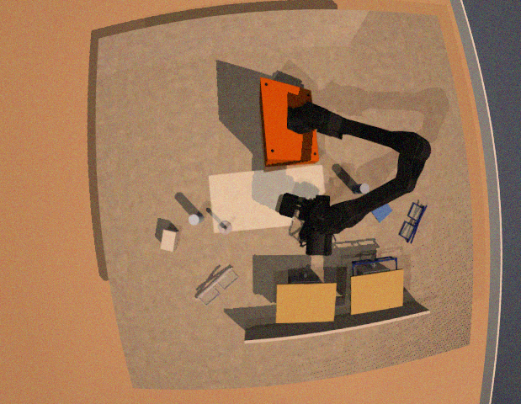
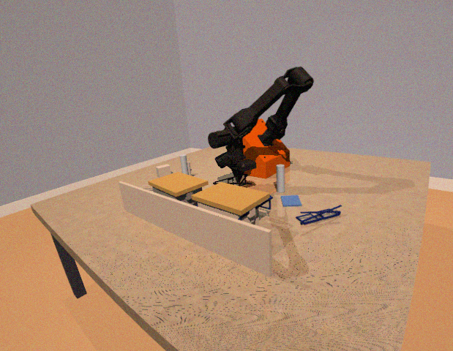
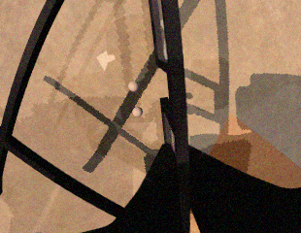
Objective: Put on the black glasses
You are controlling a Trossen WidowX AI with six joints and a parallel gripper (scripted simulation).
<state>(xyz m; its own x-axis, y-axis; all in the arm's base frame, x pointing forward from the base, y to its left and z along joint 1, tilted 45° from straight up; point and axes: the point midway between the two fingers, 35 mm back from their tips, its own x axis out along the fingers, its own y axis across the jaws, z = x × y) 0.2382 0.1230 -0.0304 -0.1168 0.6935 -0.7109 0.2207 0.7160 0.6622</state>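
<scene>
My gripper [image 2: 239, 182] [image 3: 172, 150] is shut on the black glasses [image 2: 244, 181] [image 3: 177, 87], with the fingers at their front frame; in the wrist view both temples stretch to the left. In the top view the arm hides the fingertips. The glasses hang above the table, on the arm's side of the two heads. The left head [image 1: 303, 275] is mostly covered by a tan board and shows no glasses. The right head, under another board, has blue glasses [image 1: 353, 267] [image 2: 269, 202]. I cannot make out which head bears the yellow tag.
Tan boards [image 1: 305, 303] [image 1: 377, 291] [image 2: 177, 183] [image 2: 232, 197] roof the heads. A low wall [image 1: 338, 328] [image 2: 196, 227] stands behind them. Posts [image 1: 193, 219] [image 2: 280, 178], blue glasses [image 2: 319, 216], pale glasses [image 1: 215, 283], a white box [image 1: 167, 240] and a blue square [image 1: 381, 212] [image 2: 290, 200] surround the workspace.
</scene>
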